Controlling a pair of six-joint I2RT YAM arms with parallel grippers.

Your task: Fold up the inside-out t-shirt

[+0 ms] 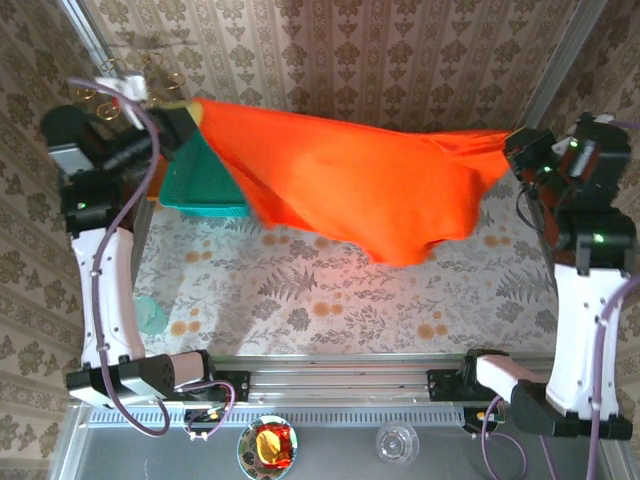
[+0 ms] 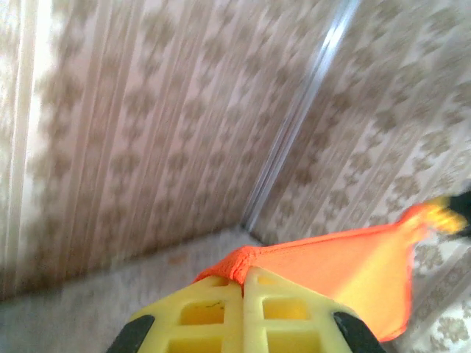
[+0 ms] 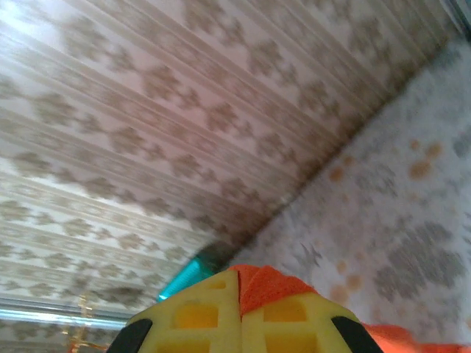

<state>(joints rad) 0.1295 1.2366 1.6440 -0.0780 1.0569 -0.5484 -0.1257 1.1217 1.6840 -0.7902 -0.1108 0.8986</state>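
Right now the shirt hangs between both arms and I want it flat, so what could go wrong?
The left gripper and right gripper each pinch only a small edge of the t-shirt; pulling tauter might slip it free. Its left part hangs over the teal basket, so lowering may drape it there.

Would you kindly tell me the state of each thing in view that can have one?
left hand: shut on t-shirt.
right hand: shut on t-shirt.
t-shirt: held up, stretched between both hands, sagging in the middle.
basket: on the table, partly covered by t-shirt.
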